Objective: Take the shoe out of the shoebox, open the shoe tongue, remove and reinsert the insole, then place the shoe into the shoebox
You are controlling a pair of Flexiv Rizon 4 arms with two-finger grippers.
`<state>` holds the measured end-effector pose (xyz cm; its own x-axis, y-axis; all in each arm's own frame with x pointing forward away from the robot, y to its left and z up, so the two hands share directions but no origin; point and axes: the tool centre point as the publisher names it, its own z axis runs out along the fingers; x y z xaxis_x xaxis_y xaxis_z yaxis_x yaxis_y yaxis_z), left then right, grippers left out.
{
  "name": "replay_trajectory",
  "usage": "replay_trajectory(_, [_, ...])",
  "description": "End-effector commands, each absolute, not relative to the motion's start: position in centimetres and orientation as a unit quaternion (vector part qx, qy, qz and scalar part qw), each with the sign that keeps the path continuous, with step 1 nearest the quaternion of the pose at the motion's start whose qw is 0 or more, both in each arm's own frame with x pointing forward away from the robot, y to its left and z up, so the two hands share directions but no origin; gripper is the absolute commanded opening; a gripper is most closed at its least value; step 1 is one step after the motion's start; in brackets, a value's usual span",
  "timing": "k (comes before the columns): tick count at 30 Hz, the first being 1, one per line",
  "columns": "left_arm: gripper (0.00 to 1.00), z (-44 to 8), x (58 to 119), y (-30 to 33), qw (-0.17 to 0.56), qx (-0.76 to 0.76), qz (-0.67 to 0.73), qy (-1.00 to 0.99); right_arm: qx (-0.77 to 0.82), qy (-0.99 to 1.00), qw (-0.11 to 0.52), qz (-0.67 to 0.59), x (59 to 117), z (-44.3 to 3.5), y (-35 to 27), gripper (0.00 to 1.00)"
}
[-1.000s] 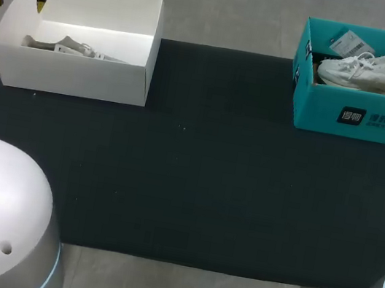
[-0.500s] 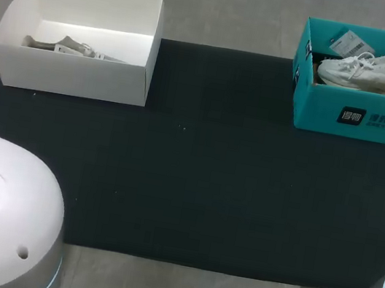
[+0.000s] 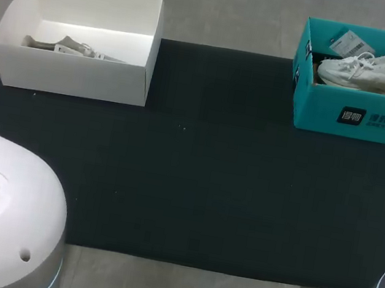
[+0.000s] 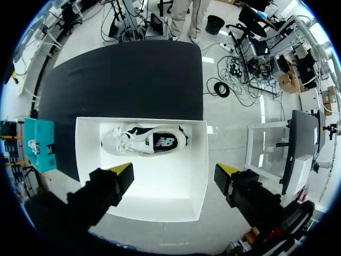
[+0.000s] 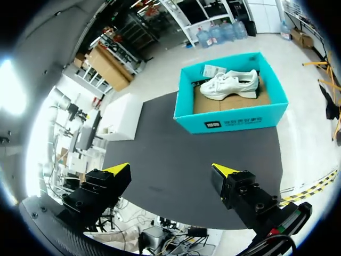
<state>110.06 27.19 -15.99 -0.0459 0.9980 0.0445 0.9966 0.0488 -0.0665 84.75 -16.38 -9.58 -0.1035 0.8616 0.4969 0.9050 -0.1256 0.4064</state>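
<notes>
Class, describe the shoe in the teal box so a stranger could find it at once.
Find the black mat; at its far right corner stands an open teal shoebox. Inside lies the white shoe, pale all over, unlike the other shoe in the white box far left, which has a dark insole.

A wide band of dark desk (image 3: 193,181) lies open between the white box (image 3: 71,76) at 10 o'clock and the teal box (image 3: 363,119) at 2 o'clock. Both boxes are open on top; their walls stand in the way from the sides. In the white box the two-tone shoe (image 4: 144,141) lies along one long wall, with bare floor beside it. In the teal box the white shoe (image 3: 371,72) takes nearly the whole length, with a tag (image 3: 350,43) at one corner.
</notes>
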Motion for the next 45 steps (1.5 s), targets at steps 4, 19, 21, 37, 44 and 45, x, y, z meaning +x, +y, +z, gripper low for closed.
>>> replay_trajectory(4, [1.00,-15.9,110.1,27.2,0.040,-0.690,0.008,-0.723,-0.714,-0.664,-0.029,-0.220,92.9,-8.1,-18.0,1.00])
replay_trajectory(19, [1.00,-15.9,110.1,27.2,0.040,-0.690,0.008,-0.723,-0.763,-0.631,-0.031,-0.135,98.3,-11.3,-21.3,1.00])
replay_trajectory(21, [1.00,-15.9,110.1,27.2,0.040,-0.690,0.008,-0.723,-0.764,-0.632,-0.028,-0.123,98.9,-11.9,-21.6,1.00])
replay_trajectory(37, [1.00,-15.9,110.1,27.2,0.040,-0.690,0.008,-0.723,-0.772,-0.625,-0.012,-0.118,99.4,-12.6,-22.1,1.00])
replay_trajectory(44, [1.00,-15.9,110.1,27.2,0.040,-0.690,0.008,-0.723,-0.778,-0.616,-0.026,-0.123,100.0,-12.8,-22.5,1.00])
replay_trajectory(45, [1.00,-15.9,110.1,27.2,0.040,-0.690,0.008,-0.723,-0.778,-0.616,-0.038,-0.119,100.8,-13.2,-23.0,1.00])
